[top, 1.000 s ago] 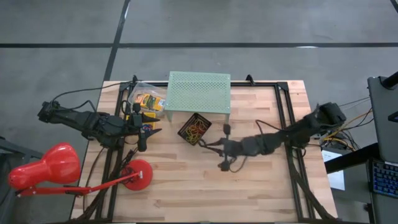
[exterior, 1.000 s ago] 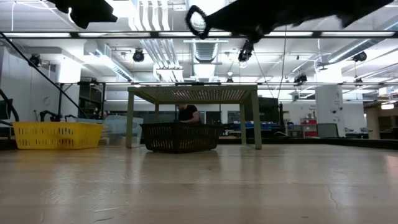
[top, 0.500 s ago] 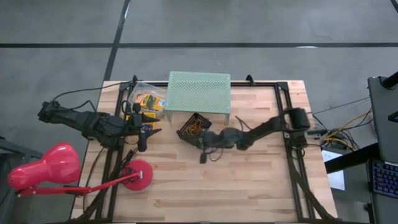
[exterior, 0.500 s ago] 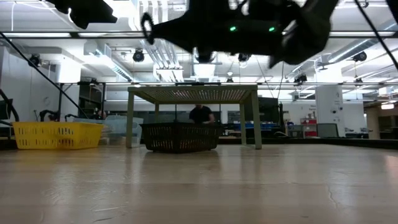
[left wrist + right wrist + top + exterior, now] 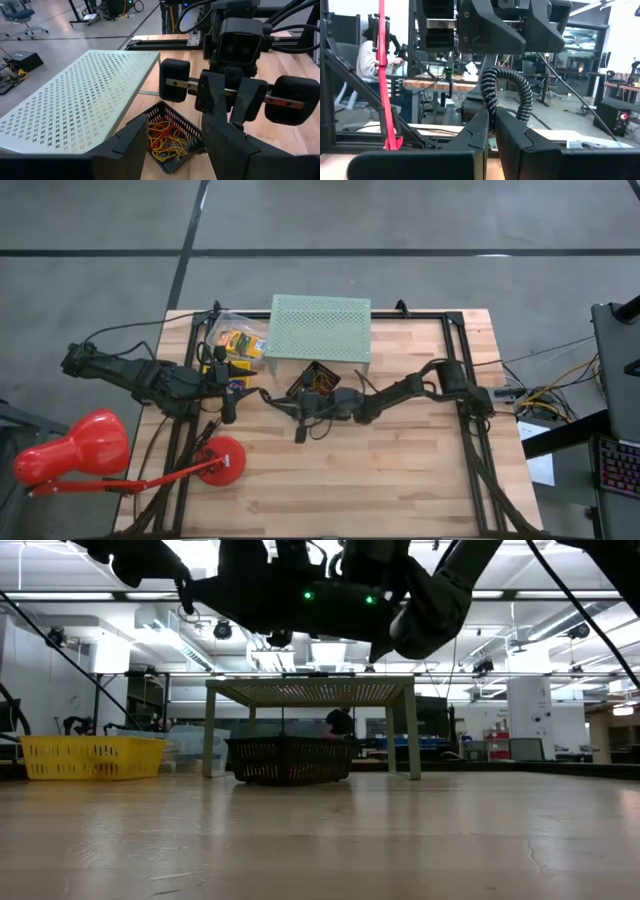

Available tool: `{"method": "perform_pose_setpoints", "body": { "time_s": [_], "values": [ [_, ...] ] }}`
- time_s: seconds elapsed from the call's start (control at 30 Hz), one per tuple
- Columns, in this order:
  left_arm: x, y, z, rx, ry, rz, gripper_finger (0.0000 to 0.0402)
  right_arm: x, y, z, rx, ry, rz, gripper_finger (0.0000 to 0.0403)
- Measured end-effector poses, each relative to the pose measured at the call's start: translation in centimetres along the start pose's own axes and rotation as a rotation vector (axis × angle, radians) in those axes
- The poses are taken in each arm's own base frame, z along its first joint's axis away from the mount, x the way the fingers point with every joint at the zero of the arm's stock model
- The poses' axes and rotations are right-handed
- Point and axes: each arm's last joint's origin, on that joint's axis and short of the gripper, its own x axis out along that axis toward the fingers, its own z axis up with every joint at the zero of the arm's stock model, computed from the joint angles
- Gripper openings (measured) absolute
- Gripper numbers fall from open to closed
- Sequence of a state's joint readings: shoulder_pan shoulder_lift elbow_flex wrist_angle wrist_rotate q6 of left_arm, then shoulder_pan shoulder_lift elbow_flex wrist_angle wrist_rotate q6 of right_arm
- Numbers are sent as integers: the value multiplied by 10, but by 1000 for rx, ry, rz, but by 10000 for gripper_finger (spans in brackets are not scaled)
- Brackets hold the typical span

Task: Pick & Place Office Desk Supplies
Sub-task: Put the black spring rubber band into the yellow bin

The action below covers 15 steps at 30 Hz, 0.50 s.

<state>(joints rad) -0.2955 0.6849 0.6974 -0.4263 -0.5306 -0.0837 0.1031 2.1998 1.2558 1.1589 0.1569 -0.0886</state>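
A small black mesh basket [image 5: 312, 387] holds red, orange and yellow rubber bands [image 5: 162, 140]. It sits on the table at the near edge of the mint-green stand [image 5: 320, 328]. A clear bin of little yellow boxes [image 5: 235, 340] lies at the far left. My left gripper [image 5: 250, 390] hangs open left of the basket, and the left wrist view shows the basket [image 5: 170, 142] between its fingers. My right gripper [image 5: 272, 395] hovers shut just near and left of the basket, pointing at the left gripper. A loop of black coiled cord shows between its fingers [image 5: 492, 120].
The red desk lamp [image 5: 75, 445] lies off the table's left near corner, with its round base [image 5: 220, 460] on the table. Black frame rails run along both table sides. A person [image 5: 375, 65] sits in the room beyond. The near half of the table is bare wood [image 5: 350, 480].
My right arm has swept from the table's middle toward the left, passing the near side of the basket and ending close to the left gripper. The left arm and the basket have stayed where they were.
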Motion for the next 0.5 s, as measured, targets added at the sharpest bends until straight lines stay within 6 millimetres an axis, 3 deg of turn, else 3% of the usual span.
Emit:
{"method": "perform_pose_setpoints", "body": {
  "time_s": [0.5],
  "values": [
    [0, 0, 0, -1, 0, 1, 185, 5, -4, 14, -62, -43, -13, 22]
  ]
}}
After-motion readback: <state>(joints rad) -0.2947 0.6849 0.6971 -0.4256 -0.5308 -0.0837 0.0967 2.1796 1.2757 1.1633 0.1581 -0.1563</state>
